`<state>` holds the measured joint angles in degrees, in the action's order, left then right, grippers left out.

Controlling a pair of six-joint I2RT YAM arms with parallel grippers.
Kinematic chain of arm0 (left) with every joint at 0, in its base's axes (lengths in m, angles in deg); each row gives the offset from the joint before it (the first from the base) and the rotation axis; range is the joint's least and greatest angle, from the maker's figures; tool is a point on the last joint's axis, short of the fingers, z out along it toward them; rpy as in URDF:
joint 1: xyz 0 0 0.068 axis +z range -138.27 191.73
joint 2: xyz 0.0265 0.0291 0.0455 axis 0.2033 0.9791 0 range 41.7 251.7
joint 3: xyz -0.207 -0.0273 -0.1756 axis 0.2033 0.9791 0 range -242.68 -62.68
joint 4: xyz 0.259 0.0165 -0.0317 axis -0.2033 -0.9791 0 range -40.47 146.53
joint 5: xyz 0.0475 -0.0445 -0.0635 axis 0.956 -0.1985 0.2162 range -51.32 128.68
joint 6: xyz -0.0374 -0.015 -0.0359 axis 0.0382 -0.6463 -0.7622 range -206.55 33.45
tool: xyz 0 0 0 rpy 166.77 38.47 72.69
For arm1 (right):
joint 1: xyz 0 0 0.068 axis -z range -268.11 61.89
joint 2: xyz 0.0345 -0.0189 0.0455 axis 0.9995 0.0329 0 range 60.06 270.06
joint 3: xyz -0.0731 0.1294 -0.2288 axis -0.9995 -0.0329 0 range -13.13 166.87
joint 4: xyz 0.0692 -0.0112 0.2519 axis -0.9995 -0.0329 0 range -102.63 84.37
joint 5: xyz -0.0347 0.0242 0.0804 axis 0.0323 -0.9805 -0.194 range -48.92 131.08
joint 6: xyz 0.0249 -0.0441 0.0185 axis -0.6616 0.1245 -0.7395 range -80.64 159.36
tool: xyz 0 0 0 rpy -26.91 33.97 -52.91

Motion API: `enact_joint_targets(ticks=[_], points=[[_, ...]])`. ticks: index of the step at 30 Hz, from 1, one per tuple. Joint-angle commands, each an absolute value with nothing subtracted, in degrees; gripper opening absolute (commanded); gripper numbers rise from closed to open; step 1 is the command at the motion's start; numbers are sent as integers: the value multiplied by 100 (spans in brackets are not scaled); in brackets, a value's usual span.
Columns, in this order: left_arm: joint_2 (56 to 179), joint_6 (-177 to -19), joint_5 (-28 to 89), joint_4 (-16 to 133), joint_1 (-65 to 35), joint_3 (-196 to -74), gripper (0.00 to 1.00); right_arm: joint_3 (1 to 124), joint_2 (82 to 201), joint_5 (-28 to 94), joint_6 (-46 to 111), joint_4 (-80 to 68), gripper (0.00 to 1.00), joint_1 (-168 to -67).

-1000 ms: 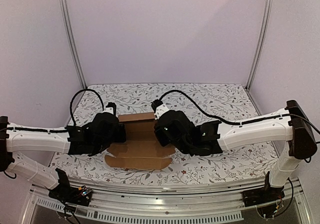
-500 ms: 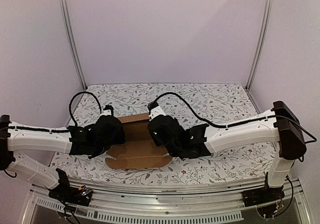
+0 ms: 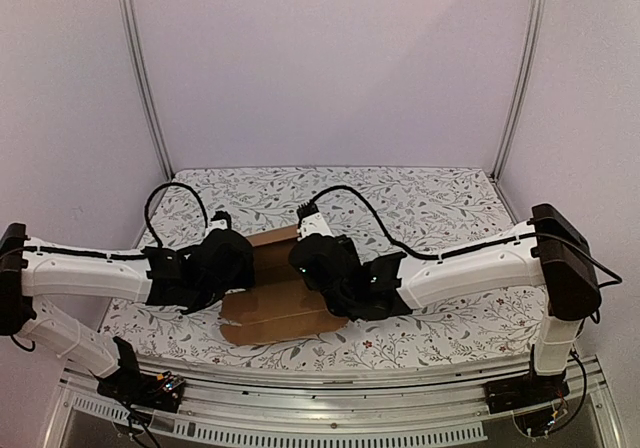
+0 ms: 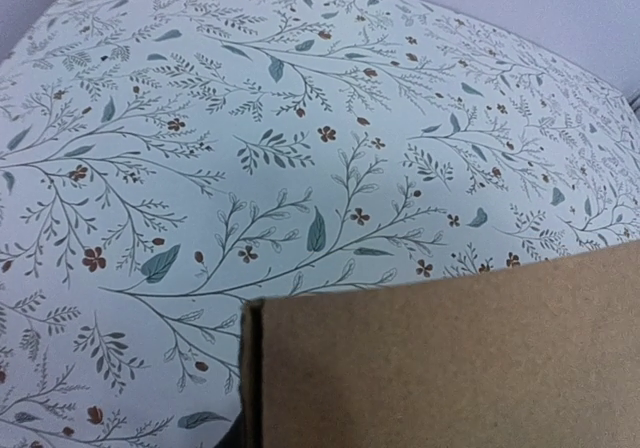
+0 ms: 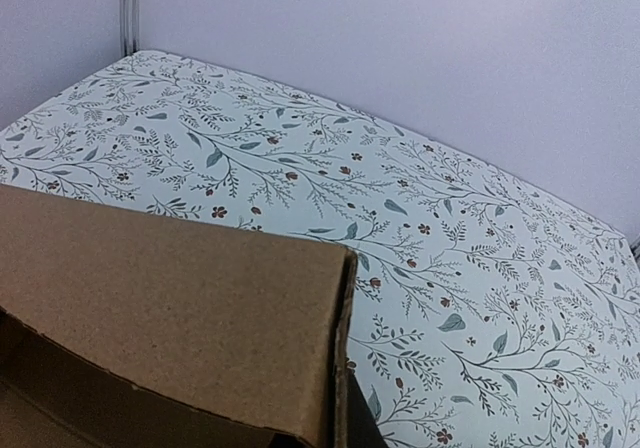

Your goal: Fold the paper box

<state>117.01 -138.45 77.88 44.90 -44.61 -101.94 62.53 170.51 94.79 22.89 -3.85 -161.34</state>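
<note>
From the overhead camera I see the paper box (image 3: 280,310) lying near the front of the table (image 3: 440,208), between my two arms and left of centre on the floral covering. It is plain brown cardboard, partly formed: a broad panel lies flat toward the near edge, and a back strip rises behind it between the two black wrist heads. The left gripper (image 3: 228,260) sits against the box's left edge and the right gripper (image 3: 314,260) against its right, so both heads crowd the cardboard and hide their own fingertips from above. Through the left wrist camera a brown panel fills the lower right of the view, its cut edge running upright at the lower middle, with patterned table beyond it. No fingers show there, so I cannot tell whether that claw is parted or pinched. The right wrist camera shows a raised cardboard wall filling the lower left, with a second layer folding inward beneath it at the bottom left. A small dark shape shows just past the wall's right-hand edge, though I cannot make out what it is. The right claw is closed, and with the wall running down to where its fingers sit, I read it as clamped on that raised panel. A black cable (image 3: 168,196) loops above the left arm.
</note>
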Motion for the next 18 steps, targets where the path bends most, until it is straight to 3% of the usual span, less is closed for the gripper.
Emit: enact_joint_targets(ticks=[1, 12, 18], points=[[11714, -13773, 7670, 4568, -4548, -10363, 29, 6419, 17151, 9501, 2301, -328, 0, -16302], [11357, -13386, 7032, 4569, -4675, -10271, 55, 6492, 17221, 9661, 2512, -386, 0, -16251], [10845, -13227, 6682, 4502, -4681, -10020, 62, 6492, 17285, 9582, 2605, -378, 0, -16113]])
